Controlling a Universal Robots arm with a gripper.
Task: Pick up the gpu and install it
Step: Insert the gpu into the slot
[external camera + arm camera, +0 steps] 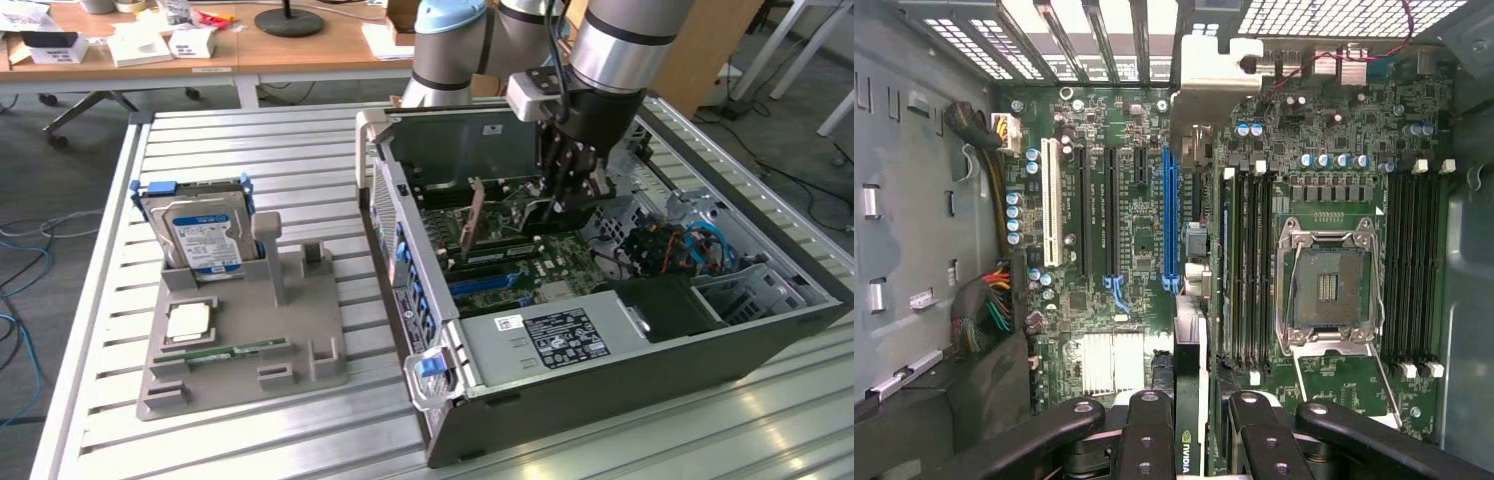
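My gripper (1194, 432) is shut on the gpu (1192, 345), a thin card seen edge-on between the dark fingers (1149, 425), with a logo near the grip. Its pale metal bracket (1216, 62) points toward the slotted rear wall of the case. The card hangs over the green motherboard (1134, 240), just beside the long blue slot (1171, 215); I cannot tell whether it touches the board. In the exterior view the gripper (571, 195) reaches down inside the open computer case (627, 350), above the motherboard (534, 255).
On the slatted table (240, 140) at the exterior view's left, a grey holder (247, 345) carries a blue-labelled hard drive (200, 235) and a narrow RAM stick (220, 353). Inside the case are the power supply (554, 335), the CPU socket (1326, 285) and cable bundles (989, 310).
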